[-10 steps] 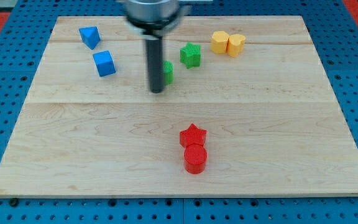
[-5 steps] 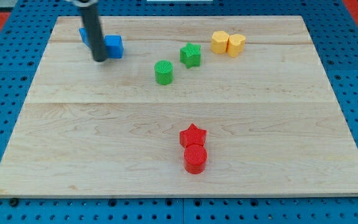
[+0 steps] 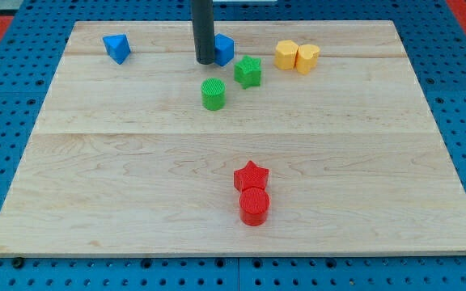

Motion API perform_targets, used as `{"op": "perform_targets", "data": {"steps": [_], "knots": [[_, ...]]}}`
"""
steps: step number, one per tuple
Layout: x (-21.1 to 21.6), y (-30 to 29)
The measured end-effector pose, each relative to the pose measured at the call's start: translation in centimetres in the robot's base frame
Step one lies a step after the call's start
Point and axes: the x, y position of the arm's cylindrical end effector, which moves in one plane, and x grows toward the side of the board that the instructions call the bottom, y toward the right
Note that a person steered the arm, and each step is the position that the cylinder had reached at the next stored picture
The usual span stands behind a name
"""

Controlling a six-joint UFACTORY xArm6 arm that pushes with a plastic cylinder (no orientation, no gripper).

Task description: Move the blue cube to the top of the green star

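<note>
My tip [image 3: 205, 61] touches the blue cube [image 3: 223, 49] near the table's [image 3: 95, 162] top edge, beside the green star [image 3: 248, 72]; no claw shows.

pale wood-grain tabletop [image 3: 95, 194]; blue cube [image 3: 223, 49]; blue triangular block [image 3: 117, 48]; green star [image 3: 248, 72]; green cylinder [image 3: 213, 94]; two yellow blocks [image 3: 297, 56]; red star [image 3: 252, 175]; red cylinder [image 3: 254, 205]; dark rod [image 3: 203, 28]

My tip [image 3: 205, 61] sits vs the blue cube's [image 3: 223, 49] left side, touching. Cube's just up-left of green star [image 3: 248, 72]; green cylinder [image 3: 213, 94] below.
</note>
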Motion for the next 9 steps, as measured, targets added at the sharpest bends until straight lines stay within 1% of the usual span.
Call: {"op": "perform_targets", "data": {"steps": [3,4,5,6,7,9], "knots": [[-2.6,-1.1],[-2.5,-1.1],[-1.4,0.3],[-1.4,2.8],[-1.8,2.8],[-6.3,4.8]]}}
